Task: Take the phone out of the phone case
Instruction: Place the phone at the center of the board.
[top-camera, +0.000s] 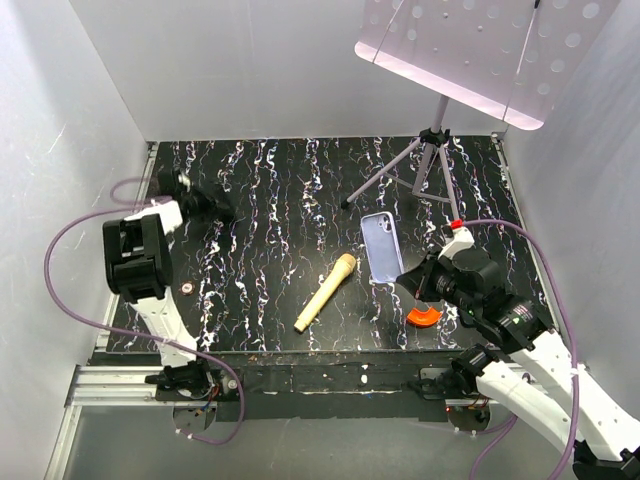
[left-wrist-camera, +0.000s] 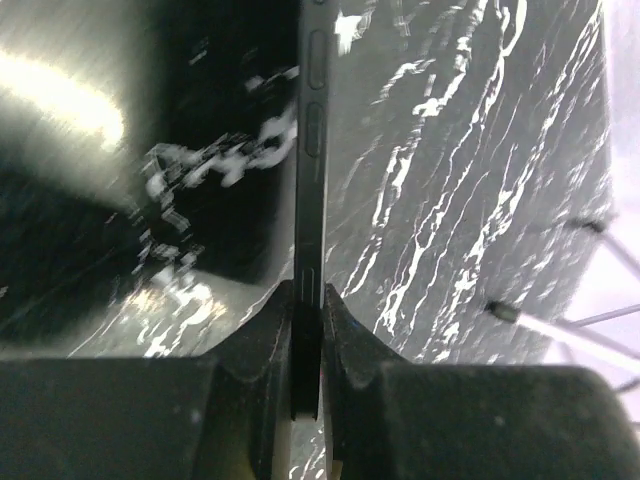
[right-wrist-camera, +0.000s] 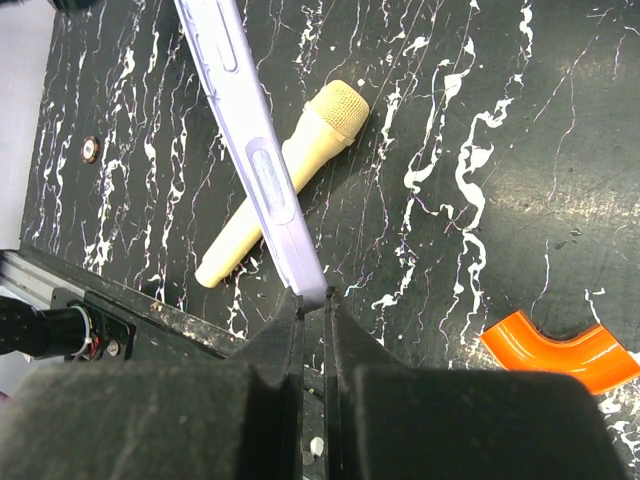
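Observation:
The phone (top-camera: 213, 206) is a black slab out of its case, at the far left of the marbled table (top-camera: 290, 200). My left gripper (top-camera: 190, 200) is shut on it. In the left wrist view the phone (left-wrist-camera: 311, 150) stands edge-on between the jaws (left-wrist-camera: 308, 300), the glossy table top mirroring light on the left. The lavender phone case (top-camera: 380, 247) is empty and lies right of centre. My right gripper (top-camera: 412, 275) is shut on its near end. In the right wrist view the case (right-wrist-camera: 255, 160) runs up-left from the closed fingertips (right-wrist-camera: 313, 298).
A cream microphone (top-camera: 326, 291) lies near the table's middle front, also under the case in the right wrist view (right-wrist-camera: 290, 180). An orange curved piece (top-camera: 423, 316) sits by the right gripper. A tripod (top-camera: 420, 160) with a perforated stand plate (top-camera: 480, 50) is at the back right. White walls enclose the table.

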